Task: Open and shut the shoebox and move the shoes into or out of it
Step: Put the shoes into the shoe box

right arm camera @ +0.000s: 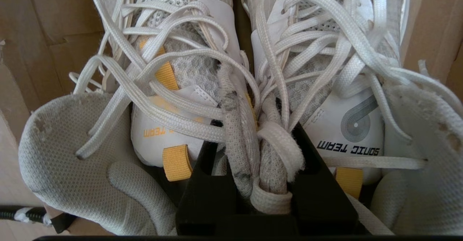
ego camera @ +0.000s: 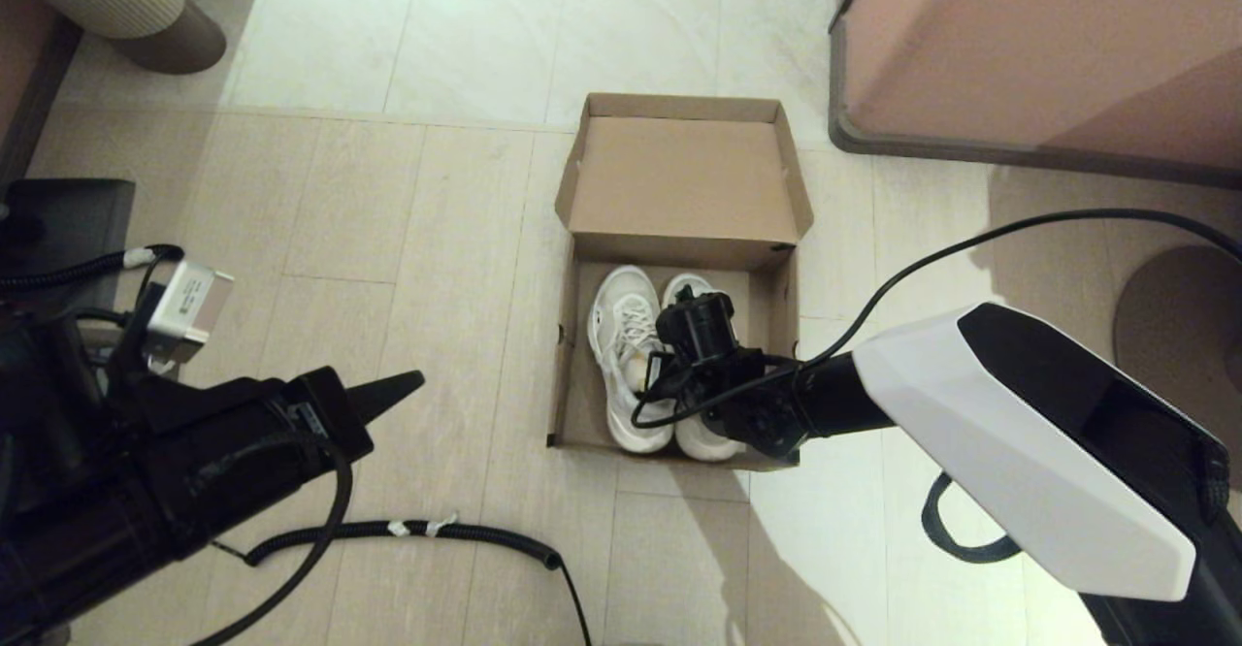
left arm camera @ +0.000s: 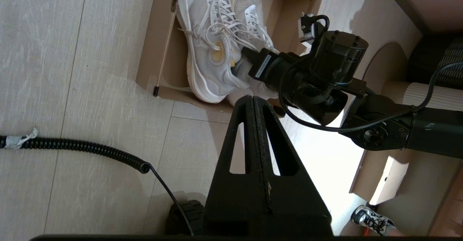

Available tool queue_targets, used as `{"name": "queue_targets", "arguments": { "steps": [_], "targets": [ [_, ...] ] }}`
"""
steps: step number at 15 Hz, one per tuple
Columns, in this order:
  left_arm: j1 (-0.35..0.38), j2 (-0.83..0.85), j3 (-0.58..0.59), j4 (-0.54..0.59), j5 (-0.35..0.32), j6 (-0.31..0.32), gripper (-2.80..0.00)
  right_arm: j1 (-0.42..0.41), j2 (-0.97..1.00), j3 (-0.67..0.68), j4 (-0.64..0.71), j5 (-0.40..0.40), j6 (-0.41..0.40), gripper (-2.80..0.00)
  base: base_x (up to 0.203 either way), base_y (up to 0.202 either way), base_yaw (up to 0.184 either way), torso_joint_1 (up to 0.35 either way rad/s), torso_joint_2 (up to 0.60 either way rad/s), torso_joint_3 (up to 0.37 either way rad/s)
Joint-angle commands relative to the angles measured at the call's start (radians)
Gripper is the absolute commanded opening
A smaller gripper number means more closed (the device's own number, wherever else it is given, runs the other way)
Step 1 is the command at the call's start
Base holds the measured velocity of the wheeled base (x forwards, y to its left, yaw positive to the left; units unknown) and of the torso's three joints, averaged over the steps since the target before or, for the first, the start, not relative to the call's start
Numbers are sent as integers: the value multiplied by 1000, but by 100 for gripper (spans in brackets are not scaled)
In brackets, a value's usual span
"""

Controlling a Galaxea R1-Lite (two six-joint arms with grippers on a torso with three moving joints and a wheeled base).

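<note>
Pale floor tiles (ego camera: 437, 239) carry the shoebox (ego camera: 572, 374), its lid (ego camera: 684, 180) folded back flat, away from the robot. Inside lie the shoes (ego camera: 626, 355), side by side, their long axes running along the box's length, toes toward the lid hinge, heels toward the robot. The right gripper (right arm camera: 266, 154) reaches down between the heels, its jaws pinched narrow on the inner collars of both shoes with laces caught in between. The left gripper (left arm camera: 255, 105) hangs over the floor to the box's left, fingers pressed together, holding nothing. A coiled black cable (ego camera: 437, 532) lies on the floor near the robot. A large pinkish-brown block (ego camera: 1048, 45) stands beyond the box to the right.
</note>
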Motion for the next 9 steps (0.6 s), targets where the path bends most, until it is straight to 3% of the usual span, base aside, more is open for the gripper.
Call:
{"name": "queue_targets", "arguments": {
  "steps": [1,2,9],
  "targets": [
    [0,-4,2,-4,1,-3,-280,0,5,2,-1,-3,2,-280,0,0,0,0,0,0],
    [2,-5,2,-4,1,-3,-280,0,2,6,-1,-3,4,0,0,0,0,0,0,0],
    [0,-16,-3,-4,-1,-2,-280,-3,-220,205,68,-12,15,0,0,0,0,0,0,0]
  ]
}}
